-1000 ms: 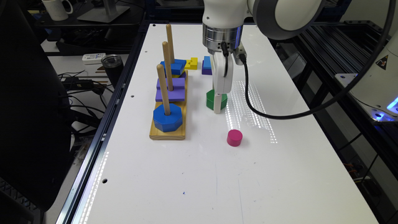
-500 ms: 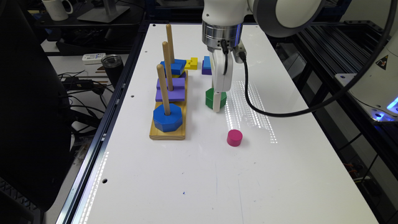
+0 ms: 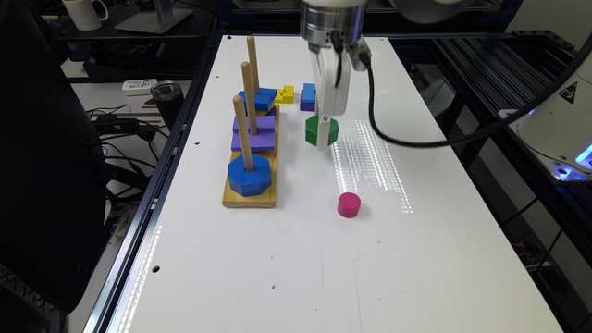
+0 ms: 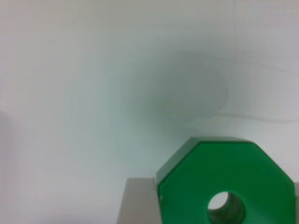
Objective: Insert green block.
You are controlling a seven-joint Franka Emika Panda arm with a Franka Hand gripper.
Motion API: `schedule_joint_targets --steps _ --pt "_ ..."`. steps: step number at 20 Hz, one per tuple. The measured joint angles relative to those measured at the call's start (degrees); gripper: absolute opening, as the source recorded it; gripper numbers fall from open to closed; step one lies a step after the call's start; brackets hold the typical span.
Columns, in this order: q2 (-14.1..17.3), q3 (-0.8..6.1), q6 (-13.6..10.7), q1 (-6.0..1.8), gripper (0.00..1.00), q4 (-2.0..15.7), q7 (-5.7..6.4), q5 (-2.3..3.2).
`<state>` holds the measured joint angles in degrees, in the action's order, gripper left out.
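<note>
The tool (image 3: pixel 323 134) is closed on the green block (image 3: pixel 314 130), a thick eight-sided piece with a round hole, above the worktop (image 3: pixel 296 259).

At the top centre of the frame the arm ends in a ribbed silver metal collar. Below it hangs the white gripper (image 3: pixel 322 134), one small screw near its tip. A thick black cable loops rightward, probably from the wrist.
</note>
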<state>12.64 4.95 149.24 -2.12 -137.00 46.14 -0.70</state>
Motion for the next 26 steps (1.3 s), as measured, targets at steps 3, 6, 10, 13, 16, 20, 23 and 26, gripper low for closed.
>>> schedule_joint_targets --steps 3,6,10,13,16,20,23,26 --pt "-2.05 0.00 -2.01 0.00 0.00 -0.01 0.00 -0.03" --pt "-4.35 0.00 -4.20 -0.01 0.00 -0.01 0.00 -0.07" --pt "-7.61 0.00 -7.26 -0.03 0.00 0.00 0.00 -0.13" --pt "-10.11 0.00 -9.56 -0.04 0.00 0.03 0.00 -0.18" --pt "-12.35 0.00 -11.56 -0.06 0.00 0.08 0.00 -0.24" --pt "-14.90 0.00 -14.05 -0.08 0.00 0.39 0.00 -0.31" --pt "-16.36 -0.01 -15.94 -0.13 0.00 0.99 -0.01 -0.37" --pt "-17.43 -0.01 -17.57 -0.16 0.00 1.67 -0.02 -0.43"
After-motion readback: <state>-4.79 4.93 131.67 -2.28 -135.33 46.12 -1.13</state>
